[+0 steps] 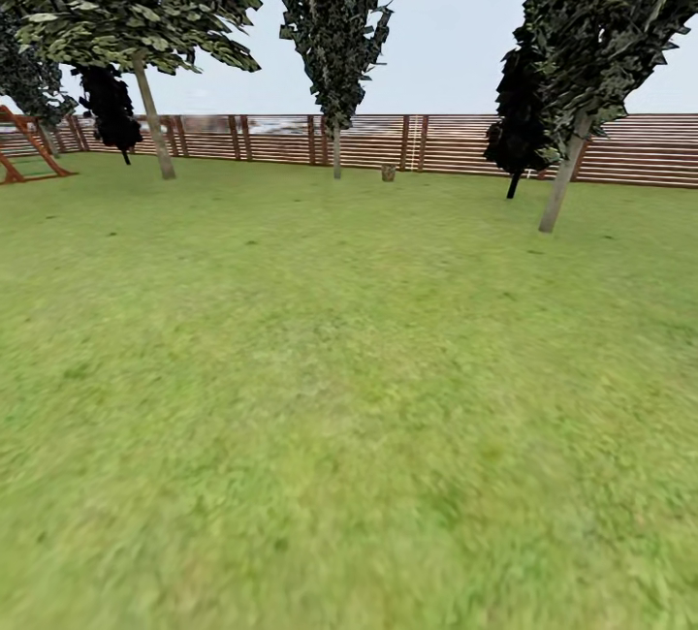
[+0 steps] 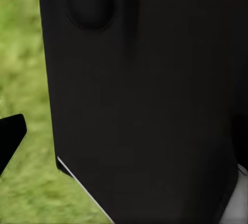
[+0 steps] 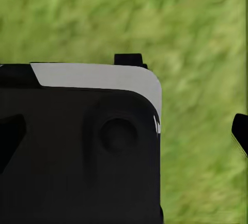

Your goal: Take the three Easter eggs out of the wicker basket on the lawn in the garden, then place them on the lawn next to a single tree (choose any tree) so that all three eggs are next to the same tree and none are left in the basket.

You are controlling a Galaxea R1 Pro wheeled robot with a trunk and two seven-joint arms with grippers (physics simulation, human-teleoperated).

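The lawn [image 1: 349,397] stretches wide ahead of me in the garden. Three trees with pale trunks stand on it: one at the left [image 1: 155,131], a slim one by the fence [image 1: 336,150], and one nearer at the right [image 1: 562,186]. A small brown object [image 1: 388,173] sits far off by the fence, too small to tell whether it is the wicker basket. The Easter eggs are out of view. My left gripper [image 2: 124,141] and right gripper [image 3: 124,141] hang over grass beside my dark body, fingers [image 3: 240,133] spread wide and holding nothing.
A brown slat fence [image 1: 630,150] closes the far side. A wooden playset [image 1: 24,150] stands at the far left. Two dark-leaved trees [image 1: 519,141] stand near the fence. Open grass lies between me and the trees.
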